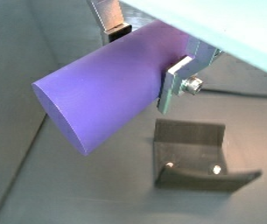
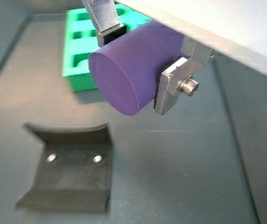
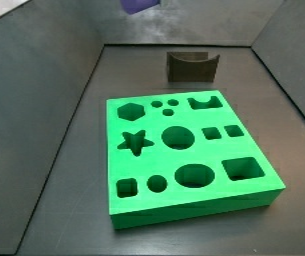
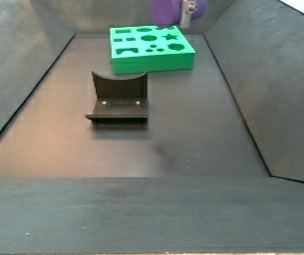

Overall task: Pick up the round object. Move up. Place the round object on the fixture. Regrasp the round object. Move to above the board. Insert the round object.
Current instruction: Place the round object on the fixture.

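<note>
My gripper (image 1: pixel 145 59) is shut on the round object (image 1: pixel 94 96), a smooth purple cylinder lying crosswise between the silver fingers (image 1: pixel 177 80). One flat end sticks out past the pads. Both wrist views show it held high above the floor, gripper (image 2: pixel 142 63) around the round object (image 2: pixel 126 74). Below stands the dark fixture (image 1: pixel 200 159) with its curved notch, empty, also the fixture (image 2: pixel 71 166). The green board (image 2: pixel 81 54) lies beyond. In both side views the round object (image 3: pixel 140 4) (image 4: pixel 169 9) hangs at the upper frame edge, above the fixture (image 3: pixel 191 66) (image 4: pixel 117 97) and the board (image 3: pixel 182 150) (image 4: pixel 152 47).
Dark sloping walls (image 4: pixel 28 75) enclose the grey floor (image 4: pixel 167 139) on all sides. The board's cut-outs, among them the middle round hole (image 3: pixel 178 136), hold nothing.
</note>
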